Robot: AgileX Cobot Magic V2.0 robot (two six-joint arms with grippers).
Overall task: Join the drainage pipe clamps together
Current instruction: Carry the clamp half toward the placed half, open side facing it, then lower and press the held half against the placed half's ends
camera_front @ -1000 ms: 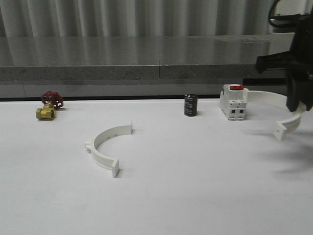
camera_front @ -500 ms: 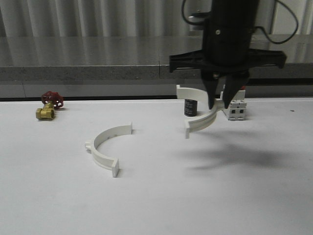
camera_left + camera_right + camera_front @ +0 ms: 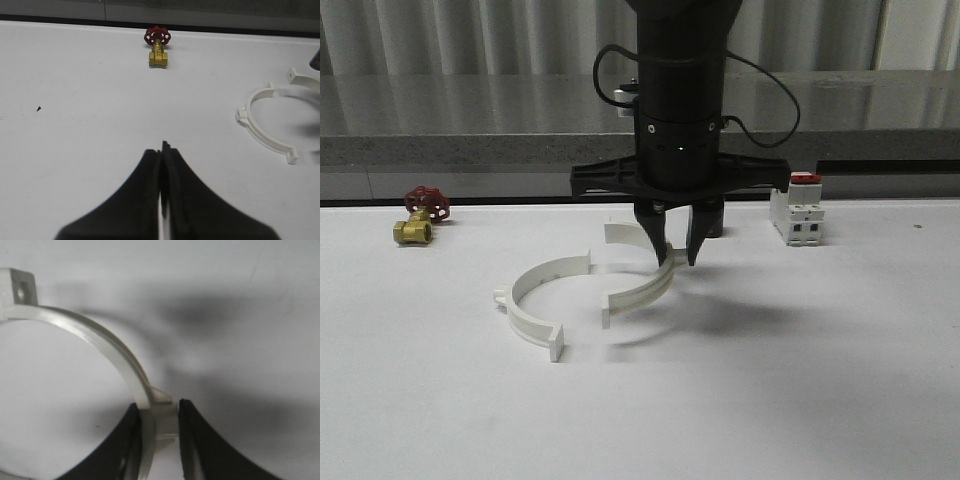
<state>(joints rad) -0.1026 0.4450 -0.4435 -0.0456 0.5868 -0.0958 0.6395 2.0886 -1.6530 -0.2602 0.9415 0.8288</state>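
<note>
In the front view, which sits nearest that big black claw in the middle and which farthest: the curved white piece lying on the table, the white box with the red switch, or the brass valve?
From the right gripper, jaws shut on the other half-ring:
1. The half-ring lying on the table, just to its left.
2. The white breaker with red switch, to its right, toward the back.
3. The brass valve with red handwheel, far left, toward the back.

A glossy black cylindrical robot arm (image 3: pixel 680 90) with a tiny green light on its wrist, thin black cables looping at both sides, a flat black crossbar spreading wide beneath, and a gripper (image 3: pixel 678 258) of two tapering matte black fingers (image 3: pixel 197 440) with smoothly curved outer edges
</note>
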